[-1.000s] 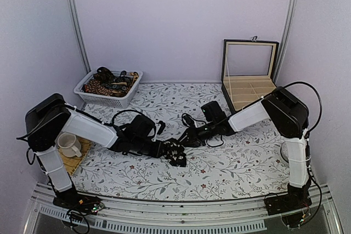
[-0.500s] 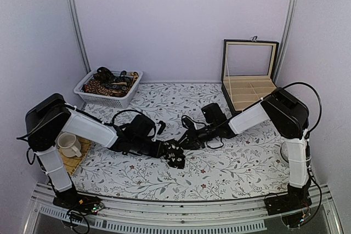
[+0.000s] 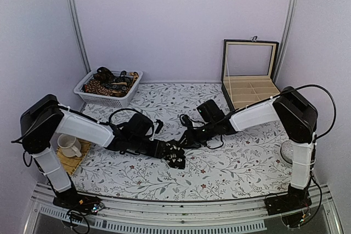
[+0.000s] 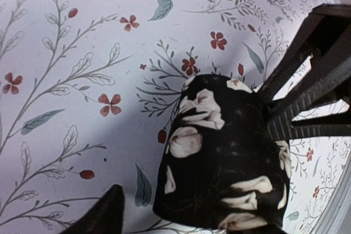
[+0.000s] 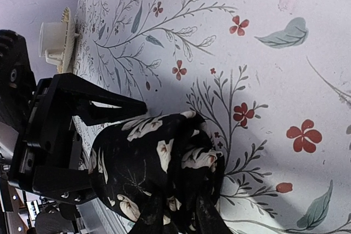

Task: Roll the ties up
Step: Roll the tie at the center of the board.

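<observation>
Between left tool and right tool, rolled black tie.

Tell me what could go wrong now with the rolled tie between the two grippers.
1. The left gripper stands open around the black rolled fabric necktie with pale flower print, so the coil may spring loose.
2. The right gripper seems to pinch only one side of it; a pull could unwind it.
3. Both grippers sit close together and might collide.
</observation>
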Controlling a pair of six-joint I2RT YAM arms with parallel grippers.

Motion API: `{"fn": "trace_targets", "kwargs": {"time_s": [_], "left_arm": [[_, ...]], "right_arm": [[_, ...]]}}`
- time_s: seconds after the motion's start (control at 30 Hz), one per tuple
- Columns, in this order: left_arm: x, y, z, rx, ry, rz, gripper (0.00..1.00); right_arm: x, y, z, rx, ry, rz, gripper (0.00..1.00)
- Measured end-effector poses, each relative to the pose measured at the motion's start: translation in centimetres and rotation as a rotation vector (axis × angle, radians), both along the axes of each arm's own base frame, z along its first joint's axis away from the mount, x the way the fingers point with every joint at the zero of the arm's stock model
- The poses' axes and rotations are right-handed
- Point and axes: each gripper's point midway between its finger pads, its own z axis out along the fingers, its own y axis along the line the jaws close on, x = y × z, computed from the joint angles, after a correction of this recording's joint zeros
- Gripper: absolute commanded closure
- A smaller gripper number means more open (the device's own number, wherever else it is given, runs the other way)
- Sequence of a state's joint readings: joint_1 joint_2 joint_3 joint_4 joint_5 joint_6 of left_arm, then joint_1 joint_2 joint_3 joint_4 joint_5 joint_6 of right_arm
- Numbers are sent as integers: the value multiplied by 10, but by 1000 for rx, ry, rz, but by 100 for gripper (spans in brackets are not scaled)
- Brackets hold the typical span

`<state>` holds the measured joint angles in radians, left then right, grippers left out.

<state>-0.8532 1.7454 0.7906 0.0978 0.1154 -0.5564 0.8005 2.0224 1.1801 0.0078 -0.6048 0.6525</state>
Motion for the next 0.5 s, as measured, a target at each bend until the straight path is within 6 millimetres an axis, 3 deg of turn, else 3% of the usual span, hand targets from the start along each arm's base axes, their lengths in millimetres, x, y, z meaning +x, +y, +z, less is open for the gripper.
{"fn": "trace_targets", "kwargs": {"time_s": [0.2, 0.5], "left_arm": [[-5, 16, 16, 19, -22, 31, 25], [-8, 32, 48, -54, -78, 50, 4]], "right_arm": [[-1, 0, -1, -8, -6, 2, 81], [-4, 3, 0, -6, -9, 10, 81]]}}
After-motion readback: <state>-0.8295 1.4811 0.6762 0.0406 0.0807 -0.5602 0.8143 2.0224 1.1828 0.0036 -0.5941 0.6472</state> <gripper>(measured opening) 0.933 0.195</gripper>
